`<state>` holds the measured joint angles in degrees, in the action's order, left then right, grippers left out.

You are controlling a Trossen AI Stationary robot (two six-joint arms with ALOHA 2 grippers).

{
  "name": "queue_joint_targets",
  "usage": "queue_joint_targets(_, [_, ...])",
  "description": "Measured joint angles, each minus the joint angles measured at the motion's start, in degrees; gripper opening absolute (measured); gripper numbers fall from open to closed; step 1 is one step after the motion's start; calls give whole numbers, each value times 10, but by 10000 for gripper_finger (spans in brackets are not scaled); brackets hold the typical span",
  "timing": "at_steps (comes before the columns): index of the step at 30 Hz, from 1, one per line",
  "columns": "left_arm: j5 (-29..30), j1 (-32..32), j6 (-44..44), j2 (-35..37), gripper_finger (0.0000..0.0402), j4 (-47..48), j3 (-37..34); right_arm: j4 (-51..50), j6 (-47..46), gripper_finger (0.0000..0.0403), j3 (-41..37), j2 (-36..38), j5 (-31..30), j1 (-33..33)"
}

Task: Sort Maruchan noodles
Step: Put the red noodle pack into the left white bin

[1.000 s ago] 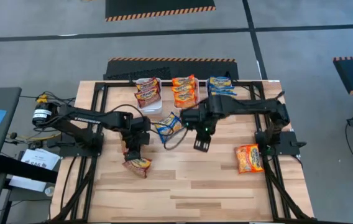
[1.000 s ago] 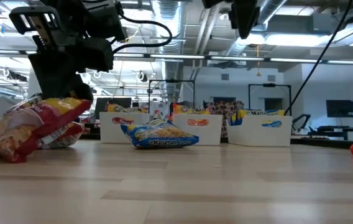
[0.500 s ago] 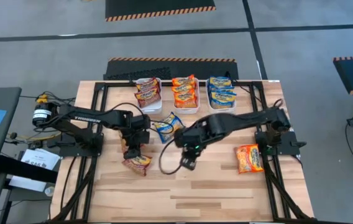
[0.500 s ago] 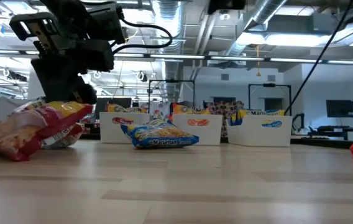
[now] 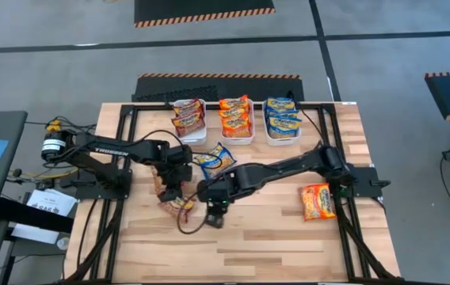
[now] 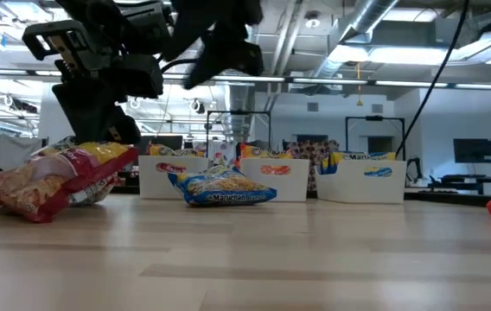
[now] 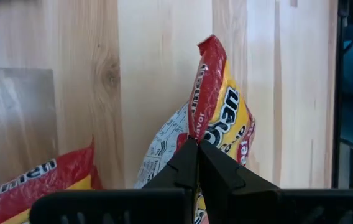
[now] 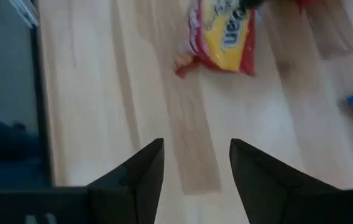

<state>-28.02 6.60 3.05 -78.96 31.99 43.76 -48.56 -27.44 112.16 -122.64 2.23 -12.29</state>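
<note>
Your work surface is a pale wooden table inside a black frame, on grey floor with hazard-striped mats; the low view shows an open workshop behind, with ceiling ducts and monitors. At twelve o'clock you have three white bins in a row, holding maroon, orange and blue packets from nine to three; I cannot count each stack. Loose on the table you have four packets: a blue packet near centre, long axis running roughly two to eight; an orange packet at three o'clock, long axis twelve to six; and two maroon packets at nine o'clock. Your left gripper is pinched closed on the edge of one maroon packet, lifting it tilted. Your right gripper hangs just beside them toward three o'clock, fingers spread apart, holding nothing.
</note>
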Motion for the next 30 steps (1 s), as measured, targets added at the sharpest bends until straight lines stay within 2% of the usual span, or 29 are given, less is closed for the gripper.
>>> queue_joint_targets(5, [0, 0, 15, 0, 0, -18, 0, 39, 24, 205, -1, -31, 19, 4])
queue_joint_targets(7, [0, 0, 19, 0, 0, -22, 0, 86, 27, 205, 2, -40, 26, 8])
queue_joint_targets(10, [1, 0, 32, 0, 0, -33, 0, 74, 48, 205, -1, -42, 26, 13])
queue_joint_targets(12, [-1, 0, 36, 0, 0, -34, 0, 110, 53, 205, 2, -51, 25, 19])
queue_joint_targets(14, [-1, 0, 39, 0, 0, -40, 0, 72, 59, 205, -2, -52, 25, 25])
queue_joint_targets(16, [-2, 0, 39, 0, 0, -37, 0, 104, 56, 205, 2, -62, 23, 30])
queue_joint_targets(18, [-4, 0, 40, 0, 0, -40, 0, 71, 55, 205, -1, -60, 22, 36])
queue_joint_targets(24, [-14, 0, 37, 0, 0, -44, 3, 101, 63, 205, 1, -60, -8, 43])
queue_joint_targets(30, [-12, -1, 30, 0, 0, -46, 3, 99, 79, 205, 1, -61, -9, 50])
